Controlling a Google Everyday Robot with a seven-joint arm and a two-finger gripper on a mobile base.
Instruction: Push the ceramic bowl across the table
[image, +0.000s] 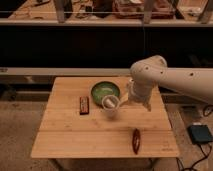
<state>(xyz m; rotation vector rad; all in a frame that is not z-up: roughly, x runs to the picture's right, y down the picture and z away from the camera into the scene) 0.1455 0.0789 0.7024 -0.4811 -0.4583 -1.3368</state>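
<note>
Dim, warm light from overhead. Table top evenly lit and the brightest surface. Near black beyond far edge, deep shadow below near edge. Pale glare along arm. Gripper, near far-right corner beside bowl, partly in arm's shade.

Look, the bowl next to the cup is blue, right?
No, the bowl is green, as the camera view shows. It does sit next to the cup, on the table, with the tool right by the cup.
</note>
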